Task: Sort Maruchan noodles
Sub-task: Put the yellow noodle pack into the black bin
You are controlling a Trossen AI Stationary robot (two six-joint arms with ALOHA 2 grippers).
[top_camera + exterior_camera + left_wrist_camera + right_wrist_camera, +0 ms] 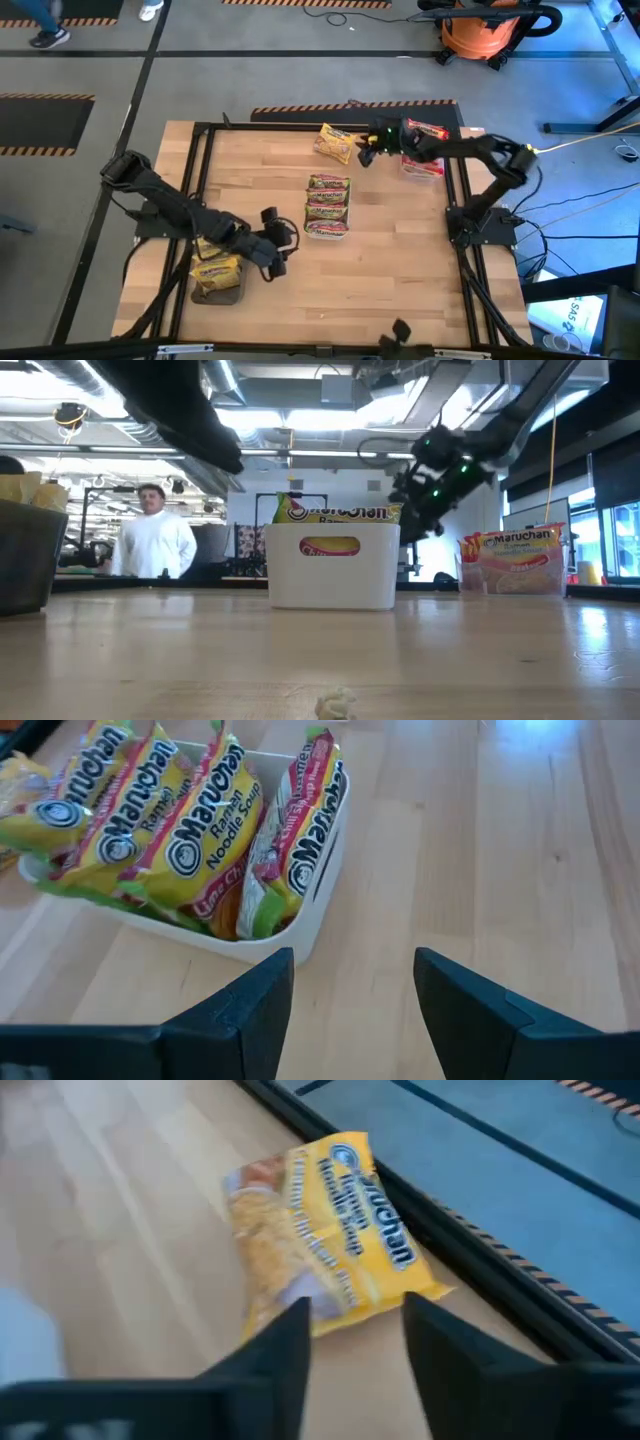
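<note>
A yellow Maruchan packet (pixel 334 142) lies flat on the table near its far edge; it also shows in the right wrist view (pixel 320 1250). My right gripper (pixel 366 145) (pixel 355 1330) is open, raised above the table just right of that packet, touching nothing. A white tray (pixel 327 228) at mid-table holds several green-trimmed packets (pixel 210 830) standing on edge. My left gripper (pixel 283 240) (pixel 355 995) is open and empty, left of the white tray. A dark tray (pixel 218 290) at the near left holds yellow packets (pixel 216 268). Red packets (pixel 424 130) sit in a tray at the far right.
A black metal frame (pixel 200 200) borders the table's left, far and right edges. A small crumpled scrap (pixel 335 705) lies on the wood near the front. A person in white (pixel 155 540) stands in the room beyond the table. Bare wood lies between the trays.
</note>
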